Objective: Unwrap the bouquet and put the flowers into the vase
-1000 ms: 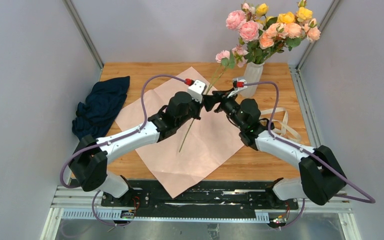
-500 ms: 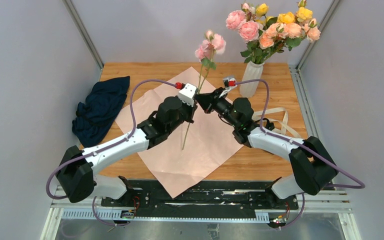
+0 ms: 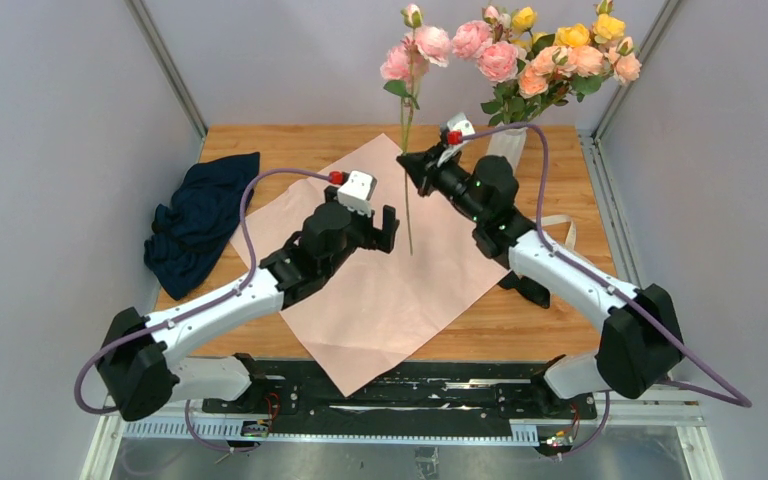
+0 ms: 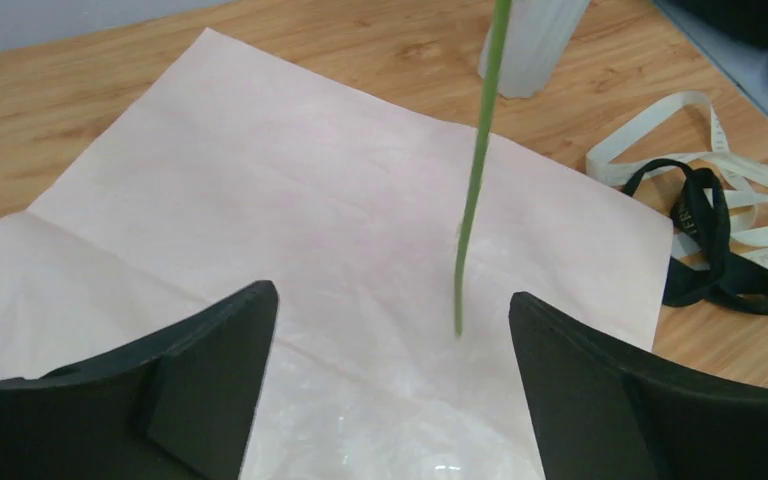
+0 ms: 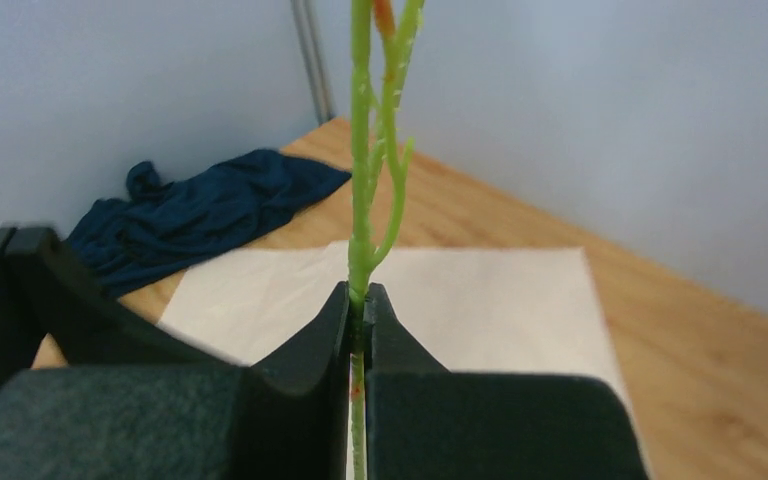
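Note:
My right gripper (image 3: 410,166) is shut on the green stem (image 5: 362,200) of a flower and holds it upright above the paper. The flower's pale-pink roses (image 3: 415,50) stand high at the back, left of the vase. In the right wrist view the jaws (image 5: 358,295) pinch the stem just below a fork. The left gripper (image 3: 375,238) stands open and empty, high over the paper, and the stem's lower end (image 4: 465,280) hangs free just beyond its fingers (image 4: 392,300). The white ribbed vase (image 4: 535,45) holds pink, peach and yellow roses (image 3: 550,55). The bouquet's pink paper (image 3: 380,290) lies spread flat.
Black and cream ribbons (image 4: 710,220) lie loose on the wooden table to the right of the paper. A dark blue cloth (image 3: 200,215) is bunched at the table's left edge. Grey walls and metal posts close in the back and sides.
The right gripper shut on the stem, and the left gripper then opened and drew back towards the near left. The flower swung from a slant to upright and rose towards the back.

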`<state>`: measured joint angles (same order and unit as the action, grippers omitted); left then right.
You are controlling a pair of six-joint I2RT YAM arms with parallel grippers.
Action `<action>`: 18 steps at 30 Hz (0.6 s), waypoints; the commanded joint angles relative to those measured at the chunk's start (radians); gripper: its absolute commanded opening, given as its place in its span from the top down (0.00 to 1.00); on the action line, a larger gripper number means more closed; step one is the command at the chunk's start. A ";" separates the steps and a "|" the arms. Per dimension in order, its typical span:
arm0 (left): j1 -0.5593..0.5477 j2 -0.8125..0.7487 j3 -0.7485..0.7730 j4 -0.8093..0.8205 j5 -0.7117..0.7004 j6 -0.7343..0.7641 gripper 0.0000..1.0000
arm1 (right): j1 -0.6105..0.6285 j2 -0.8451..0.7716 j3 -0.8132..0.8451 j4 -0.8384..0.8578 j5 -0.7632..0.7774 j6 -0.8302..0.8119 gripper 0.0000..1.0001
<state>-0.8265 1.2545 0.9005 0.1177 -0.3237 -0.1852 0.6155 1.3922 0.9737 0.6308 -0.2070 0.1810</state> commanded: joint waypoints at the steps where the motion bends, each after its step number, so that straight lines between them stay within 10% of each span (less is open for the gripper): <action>1: -0.001 -0.104 -0.091 -0.020 -0.075 -0.094 0.02 | -0.055 -0.034 0.210 -0.208 -0.004 -0.317 1.00; 18: 0.000 -0.100 -0.184 -0.015 -0.053 -0.133 0.01 | -0.398 0.043 0.549 -0.177 -0.031 -0.408 1.00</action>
<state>-0.8268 1.1290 0.7059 0.0799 -0.3779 -0.3084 0.2493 1.3975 1.4479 0.4252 -0.2001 -0.2287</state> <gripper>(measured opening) 0.991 0.030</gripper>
